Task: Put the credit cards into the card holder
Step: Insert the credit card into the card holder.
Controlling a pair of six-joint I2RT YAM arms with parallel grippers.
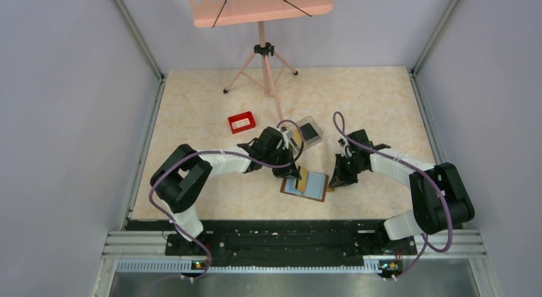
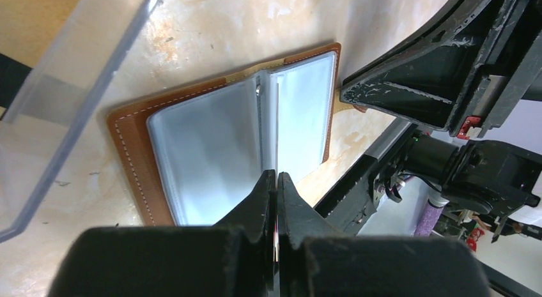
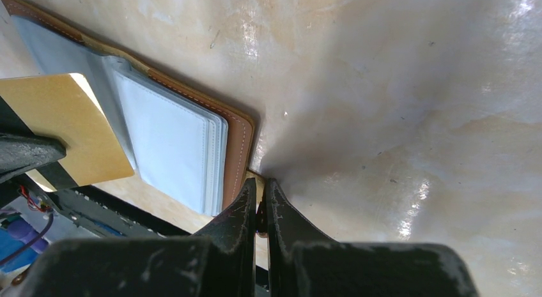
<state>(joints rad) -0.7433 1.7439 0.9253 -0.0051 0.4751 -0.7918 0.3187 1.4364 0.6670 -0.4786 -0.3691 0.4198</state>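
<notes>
The card holder (image 1: 314, 189) lies open on the table, its brown leather rim around clear plastic sleeves (image 2: 211, 150). My left gripper (image 1: 297, 175) hangs over the holder's left page, shut on a tan-yellow credit card (image 1: 303, 177). The right wrist view shows that card (image 3: 70, 128) flat-on. From the left wrist only its thin edge shows between the shut jaws of the left gripper (image 2: 276, 177). My right gripper (image 1: 333, 182) sits at the holder's right edge. There the right gripper (image 3: 258, 184) is shut on a small tan tab of the card holder (image 3: 238, 150).
A clear plastic box (image 1: 310, 131) holding a black card stands just behind the holder, and its wall (image 2: 77, 99) runs close by the left gripper. A small red tray (image 1: 241, 122) lies at the back left. A pink tripod (image 1: 263, 70) stands at the far edge.
</notes>
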